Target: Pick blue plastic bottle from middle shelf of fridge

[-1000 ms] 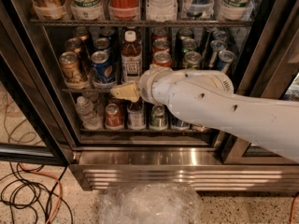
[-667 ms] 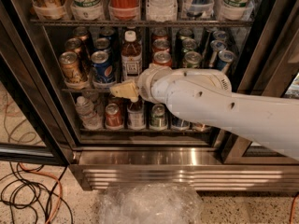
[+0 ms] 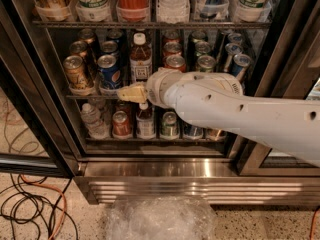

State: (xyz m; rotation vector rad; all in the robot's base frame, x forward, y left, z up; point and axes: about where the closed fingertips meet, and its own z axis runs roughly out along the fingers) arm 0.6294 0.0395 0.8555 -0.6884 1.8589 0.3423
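The blue plastic bottle point(image 3: 140, 59), tall with dark brown liquid, a white cap and a pale label, stands upright among cans on the middle shelf point(image 3: 82, 97) of the fridge point(image 3: 47, 114). My gripper point(image 3: 131, 93), tan at the end of the white arm point(image 3: 235, 111), is in front of the shelf's front edge, just below the bottle's base and slightly left of it. It holds nothing that I can see. The arm partly hides the cans to the right on the lower shelf.
A blue Pepsi can point(image 3: 108, 73) and a gold can point(image 3: 76, 74) stand left of the bottle, red cans point(image 3: 175, 61) to its right. Below are a small white-capped bottle point(image 3: 145, 120) and a ribbed water bottle point(image 3: 91, 118). Cables point(image 3: 35, 204) and crumpled clear plastic point(image 3: 160, 219) lie on the floor.
The arm and gripper have barely moved; the bottle stands where it was.
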